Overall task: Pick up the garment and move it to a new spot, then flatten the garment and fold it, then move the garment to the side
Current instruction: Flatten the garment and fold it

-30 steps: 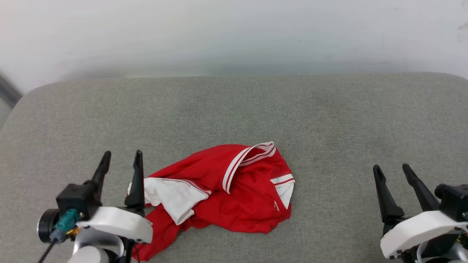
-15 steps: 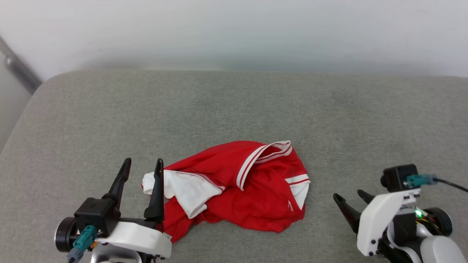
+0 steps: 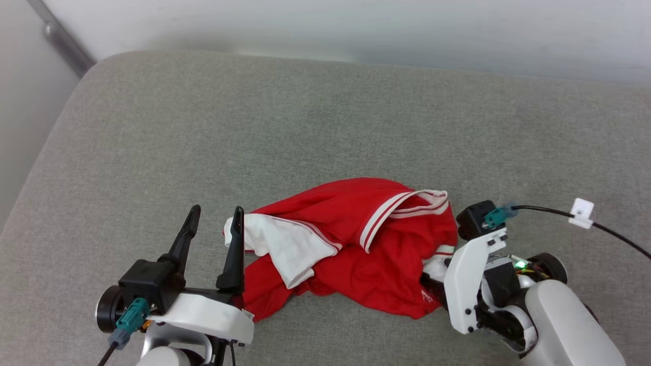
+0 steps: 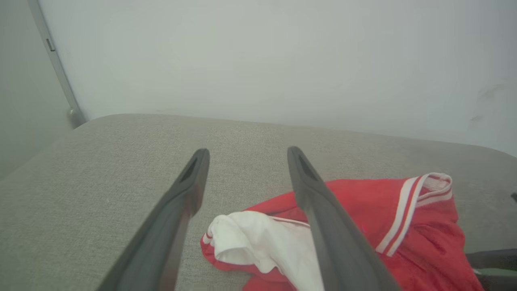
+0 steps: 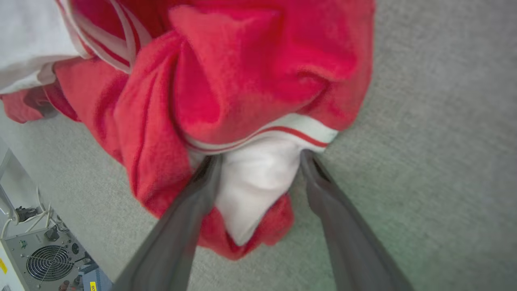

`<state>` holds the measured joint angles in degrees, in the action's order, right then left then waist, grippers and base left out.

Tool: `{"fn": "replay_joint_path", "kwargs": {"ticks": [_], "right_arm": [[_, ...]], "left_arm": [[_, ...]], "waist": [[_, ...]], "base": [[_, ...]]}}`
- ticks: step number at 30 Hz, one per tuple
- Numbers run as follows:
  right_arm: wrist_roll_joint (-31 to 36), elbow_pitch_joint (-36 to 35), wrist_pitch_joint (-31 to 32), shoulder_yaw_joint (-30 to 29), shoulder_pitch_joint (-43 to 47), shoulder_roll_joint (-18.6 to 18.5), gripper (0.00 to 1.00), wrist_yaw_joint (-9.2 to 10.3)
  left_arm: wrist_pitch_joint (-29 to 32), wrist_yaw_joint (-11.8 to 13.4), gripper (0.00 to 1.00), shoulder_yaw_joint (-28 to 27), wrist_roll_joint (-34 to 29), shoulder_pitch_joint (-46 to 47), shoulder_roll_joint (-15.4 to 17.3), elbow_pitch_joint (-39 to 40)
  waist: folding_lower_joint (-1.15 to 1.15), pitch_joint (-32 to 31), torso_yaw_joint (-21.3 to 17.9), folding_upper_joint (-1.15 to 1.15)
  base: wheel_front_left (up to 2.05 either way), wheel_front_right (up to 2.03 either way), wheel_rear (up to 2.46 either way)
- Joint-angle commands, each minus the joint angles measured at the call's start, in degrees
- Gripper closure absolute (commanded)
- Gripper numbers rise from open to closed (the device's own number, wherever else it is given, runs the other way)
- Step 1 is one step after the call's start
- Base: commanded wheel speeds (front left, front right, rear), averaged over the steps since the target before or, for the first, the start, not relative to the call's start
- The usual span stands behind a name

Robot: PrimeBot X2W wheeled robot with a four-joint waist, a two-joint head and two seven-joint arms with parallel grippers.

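Observation:
The garment [image 3: 356, 244] is a crumpled red shirt with white sleeves and striped trim, lying on a grey cushion [image 3: 305, 127]. My left gripper [image 3: 217, 209] stands open just left of it, its right finger beside the white sleeve [image 3: 285, 244]. The left wrist view has the same open fingers [image 4: 200, 161] with the sleeve [image 4: 250, 238] below them. My right arm's white wrist housing [image 3: 470, 279] leans over the garment's right edge. In the right wrist view my right gripper [image 5: 260, 157] is open, its fingers straddling a white sleeve fold [image 5: 258, 178] under the red cloth [image 5: 242, 72].
A pale wall runs behind the cushion, and a grey metal bar [image 3: 61, 35] slants at the upper left. A black cable with a white tag [image 3: 582, 212] trails right from my right wrist. A fan-fronted equipment box [image 5: 44, 262] sits beyond the cushion's edge.
The camera has shifted. My right arm has swung in from the far right and tipped down onto the garment's right edge. The left gripper keeps its place beside the white sleeve.

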<state>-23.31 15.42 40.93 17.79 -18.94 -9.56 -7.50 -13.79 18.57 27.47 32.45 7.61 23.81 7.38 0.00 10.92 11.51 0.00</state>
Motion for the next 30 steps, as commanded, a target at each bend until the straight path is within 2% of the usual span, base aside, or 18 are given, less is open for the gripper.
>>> {"fn": "replay_joint_path", "kwargs": {"ticks": [1, 5, 7, 8, 14, 19, 24, 30], "right_arm": [[-0.5, 1.5, 0.3, 1.1, -0.9, -0.4, 0.0, 0.02], [-2.3, 5.9, 1.5, 4.5, -0.8, -0.3, 0.0, 0.01], [-3.0, 6.9, 1.3, 5.6, -1.1, -0.6, 0.74, 0.01], [-3.4, 6.9, 0.9, 5.9, -1.2, -0.7, 1.0, 0.01], [-3.8, 2.3, -2.5, 5.1, -2.9, -3.4, 1.0, 0.02], [-3.0, -4.1, -3.3, 1.1, -0.3, -5.9, 1.0, 0.02], [-1.4, -10.6, -1.3, -8.0, 5.5, -7.3, 1.0, 0.02], [0.7, -12.0, 1.1, -21.5, 14.4, -4.7, 1.0, 0.02]], "left_arm": [[-0.3, -0.4, 0.0, 0.1, 0.0, 0.8, -0.3, -0.4], [-0.6, -1.0, 0.0, 0.1, 0.1, 1.1, -0.9, -1.6], [-0.7, -1.2, 0.0, 0.0, 0.1, 1.1, -1.1, -2.0], [-0.8, -1.2, 0.0, -0.1, 0.1, 1.0, -1.2, -2.2], [-1.1, -1.4, 0.0, -0.7, 0.2, 0.0, -1.3, -3.1], [-1.0, -1.3, 0.0, -0.9, 0.3, -0.8, -0.6, -3.2], [-0.6, -1.4, 0.0, -1.0, 0.3, -1.3, 0.2, -2.9], [-0.5, -0.9, 0.0, -0.9, 0.8, -2.5, 0.2, -2.8]], "waist": [[0.0, 0.7, 0.6, 0.0], [0.0, 1.2, 1.0, 0.0], [0.0, 1.3, 0.9, 0.0], [0.0, 1.2, 0.8, 0.0], [0.0, -0.7, -1.0, 0.0], [0.0, -2.7, -3.4, 0.0], [0.0, -3.7, -4.9, 0.0], [0.0, -4.3, -6.0, 0.0]], "base": [[0.0, 0.0, 0.0], [0.0, 0.0, 0.0], [0.0, 0.0, 0.0], [0.0, 0.0, 0.0], [0.0, 0.0, 0.0], [0.0, 0.0, 0.0], [0.0, 0.0, 0.0], [0.0, 0.0, 0.0]]}}
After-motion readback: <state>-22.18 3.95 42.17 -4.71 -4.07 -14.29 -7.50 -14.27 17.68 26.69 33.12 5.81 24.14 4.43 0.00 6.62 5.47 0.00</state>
